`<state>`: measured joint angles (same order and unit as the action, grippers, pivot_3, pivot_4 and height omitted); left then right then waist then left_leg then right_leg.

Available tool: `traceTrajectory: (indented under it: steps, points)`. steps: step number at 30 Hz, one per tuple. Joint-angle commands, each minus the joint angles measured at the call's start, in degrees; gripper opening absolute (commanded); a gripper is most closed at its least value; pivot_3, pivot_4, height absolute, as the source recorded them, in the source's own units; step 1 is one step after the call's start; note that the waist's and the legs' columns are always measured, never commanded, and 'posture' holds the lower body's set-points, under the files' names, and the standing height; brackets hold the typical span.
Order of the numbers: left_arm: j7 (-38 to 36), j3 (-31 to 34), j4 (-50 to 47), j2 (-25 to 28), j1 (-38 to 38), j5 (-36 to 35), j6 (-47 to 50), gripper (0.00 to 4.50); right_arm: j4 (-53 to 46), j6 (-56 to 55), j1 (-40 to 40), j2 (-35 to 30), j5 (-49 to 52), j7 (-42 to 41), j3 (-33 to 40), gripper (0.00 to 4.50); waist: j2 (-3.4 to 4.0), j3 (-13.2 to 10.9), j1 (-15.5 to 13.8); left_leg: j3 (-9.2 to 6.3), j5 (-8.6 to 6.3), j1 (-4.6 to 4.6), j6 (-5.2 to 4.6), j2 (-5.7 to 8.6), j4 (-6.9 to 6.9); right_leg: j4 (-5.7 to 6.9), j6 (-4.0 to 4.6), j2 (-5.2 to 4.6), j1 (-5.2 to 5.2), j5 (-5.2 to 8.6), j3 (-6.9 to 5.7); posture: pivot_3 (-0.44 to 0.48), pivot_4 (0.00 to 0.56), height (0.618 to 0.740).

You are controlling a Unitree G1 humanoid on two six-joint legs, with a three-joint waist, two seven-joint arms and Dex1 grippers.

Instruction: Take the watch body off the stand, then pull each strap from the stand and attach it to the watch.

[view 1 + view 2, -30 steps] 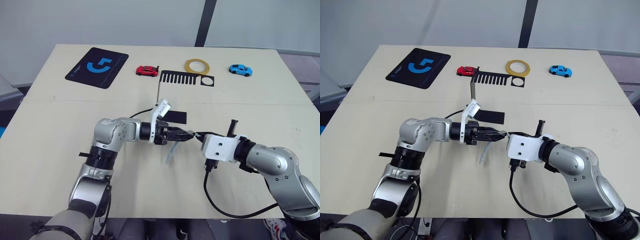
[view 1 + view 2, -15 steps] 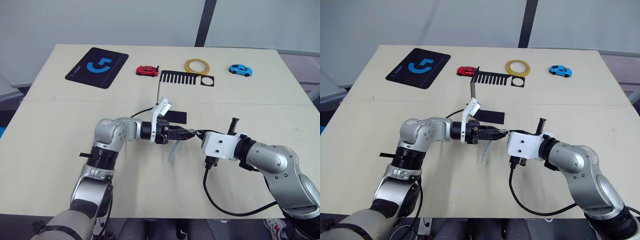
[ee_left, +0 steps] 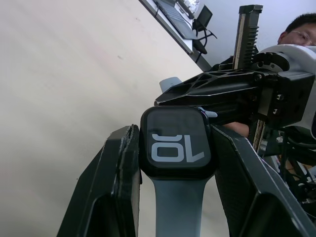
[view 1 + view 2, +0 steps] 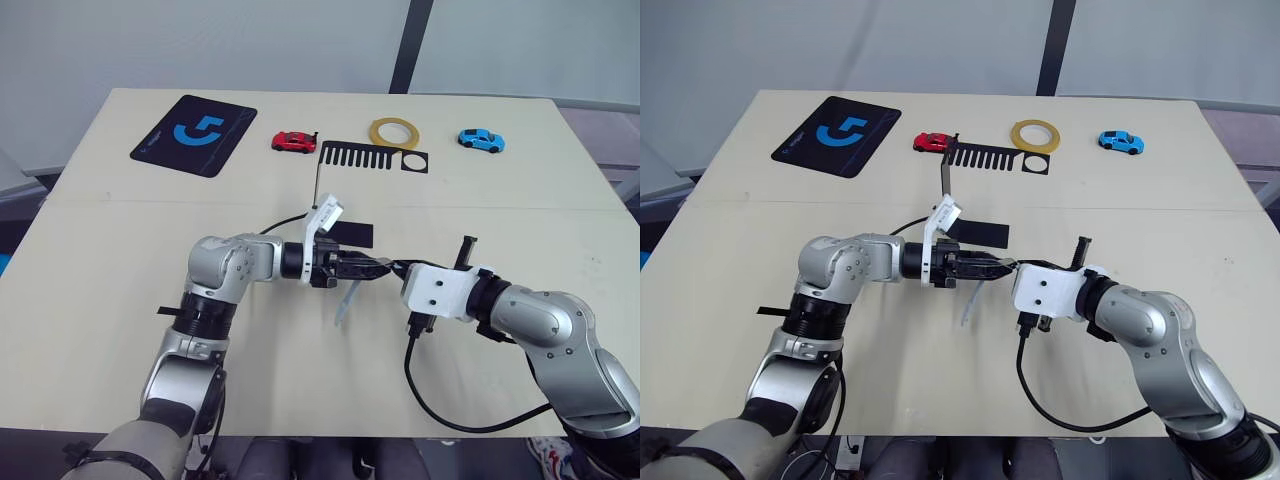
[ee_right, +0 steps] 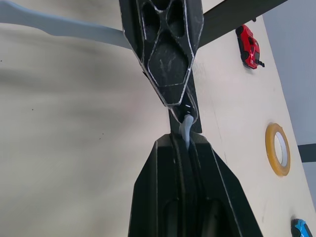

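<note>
Left gripper (image 4: 375,268) clamps the watch body (image 3: 176,140) by its sides above the table (image 4: 120,260), one strap (image 4: 343,305) already hanging from it. Right gripper (image 5: 186,129) pinches the second strap (image 5: 185,124) end-on, presumably to seat it. Stand (image 4: 372,158) sits well behind.

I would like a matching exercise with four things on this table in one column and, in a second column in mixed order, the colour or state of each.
Things:
1. watch body
2. tape roll
3. toy car near the table's right edge
4. toy car beside the stand

Colour or state:
A. red
B. yellow
C. held between the left gripper's fingers
D. blue

Pairs: 1-C, 2-B, 3-D, 4-A
</note>
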<state>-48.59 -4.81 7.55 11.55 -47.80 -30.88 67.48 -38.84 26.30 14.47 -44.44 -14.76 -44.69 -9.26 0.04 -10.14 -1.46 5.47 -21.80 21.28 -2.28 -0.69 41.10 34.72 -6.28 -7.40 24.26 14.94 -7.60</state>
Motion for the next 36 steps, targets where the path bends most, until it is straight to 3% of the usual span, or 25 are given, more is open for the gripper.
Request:
traceTrajectory:
  steps: [1, 36]
  points:
    - [-0.77, -0.77, -2.59, -1.68, -0.75, -2.84, 0.17, 1.7, -1.27, -0.86, 1.35, 0.72, -0.22, 0.41, -0.53, 0.0, 0.0, 0.0, 0.01, 0.0, 0.0, 0.0, 0.0, 0.0, 0.0, 0.0, 0.0, 0.0, 0.0, 0.0, 0.0, 0.0, 0.15, 0.732]
    - [-0.78, -0.94, -1.42, -1.59, -1.23, -2.6, -1.68, 1.7, -0.74, -1.38, 1.96, 0.22, 0.04, 0.28, 0.51, 0.0, 0.0, 0.0, 0.0, 0.0, 0.0, 0.0, 0.0, 0.0, 0.0, 0.0, 0.0, 0.0, 0.0, 0.0, 0.0, 0.0, 0.15, 0.732]
